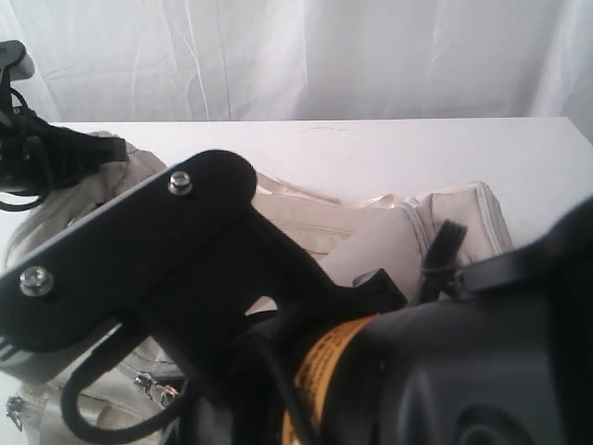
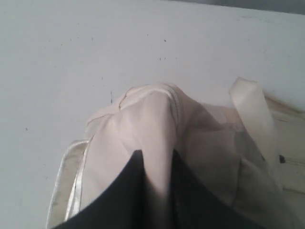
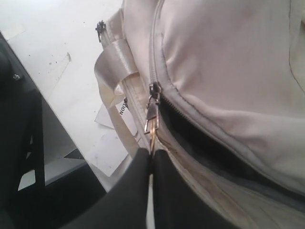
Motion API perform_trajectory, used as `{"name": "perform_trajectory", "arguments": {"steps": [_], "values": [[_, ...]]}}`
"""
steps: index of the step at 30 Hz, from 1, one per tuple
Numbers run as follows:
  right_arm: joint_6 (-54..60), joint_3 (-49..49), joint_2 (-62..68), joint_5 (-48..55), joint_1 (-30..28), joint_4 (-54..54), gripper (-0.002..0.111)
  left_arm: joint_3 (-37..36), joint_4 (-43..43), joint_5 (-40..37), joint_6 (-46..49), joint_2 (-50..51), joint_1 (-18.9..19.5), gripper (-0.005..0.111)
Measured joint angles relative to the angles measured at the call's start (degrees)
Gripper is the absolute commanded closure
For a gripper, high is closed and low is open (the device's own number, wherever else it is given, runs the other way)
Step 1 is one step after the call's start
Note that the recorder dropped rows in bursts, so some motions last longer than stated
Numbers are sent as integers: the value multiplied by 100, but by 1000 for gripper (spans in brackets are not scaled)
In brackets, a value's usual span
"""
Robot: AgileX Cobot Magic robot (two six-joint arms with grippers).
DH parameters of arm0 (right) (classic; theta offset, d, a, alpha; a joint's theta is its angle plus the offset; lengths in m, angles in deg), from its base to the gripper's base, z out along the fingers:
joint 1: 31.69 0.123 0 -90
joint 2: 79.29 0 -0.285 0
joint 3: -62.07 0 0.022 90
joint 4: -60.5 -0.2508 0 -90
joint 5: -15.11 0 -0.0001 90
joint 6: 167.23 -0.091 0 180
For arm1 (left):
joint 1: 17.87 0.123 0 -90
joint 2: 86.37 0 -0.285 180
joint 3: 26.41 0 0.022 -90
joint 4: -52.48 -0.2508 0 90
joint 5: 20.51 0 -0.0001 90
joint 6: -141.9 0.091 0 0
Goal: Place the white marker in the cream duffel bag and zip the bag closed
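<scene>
Cream cloth of the cream duffel bag lies on the white table in the exterior view. Big black parts of the right arm stand in front and hide much of the bag. The left arm is over the bag's left end. The jaws do not show clearly here, so from this view I cannot tell how they stand.

In the left wrist view, the left gripper has its two black fingers close together. A raised fold of the bag sits right between them and touches both. The jaws are narrow and pinch that fold. The fold runs on past the tips to the rounded end of the bag. A cream strap lies off to one side of the jaws. Bare table is beyond the tips.

In the right wrist view, the right gripper is squeezed tight. Its jaws hold the shiny zip pull, which sticks out from between the tips. The zip slider is just past the tips. On one side of the slider the zip is closed. On the other side is a dark open gap, right beside the jaws. A looped strap is near the tips too.

No view shows where the white marker is.
</scene>
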Motion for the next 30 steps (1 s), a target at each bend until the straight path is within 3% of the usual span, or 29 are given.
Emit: {"name": "perform_trajectory", "arguments": {"steps": [6,11,14,18,20,23,27,30], "values": [[24,0,0,24,3,110,108,0,-488,-423,548,-974,-52,58],[35,0,0,24,12,209,108,0,-545,-1225,1311,-1655,-263,59],[35,0,0,24,12,287,108,0,-324,-1781,2257,-2037,-529,69],[35,0,0,24,12,421,108,0,894,-2884,4662,-2439,-926,81],[35,0,0,24,12,478,108,0,1820,-3517,5910,-2618,-1085,82],[35,0,0,24,12,512,108,0,2857,-4040,7055,-2822,-1219,81],[35,0,0,24,12,512,108,0,3555,-4362,8064,-2970,-1231,69],[35,0,0,24,12,512,108,0,4076,-4656,9204,-3005,-1266,53]]}}
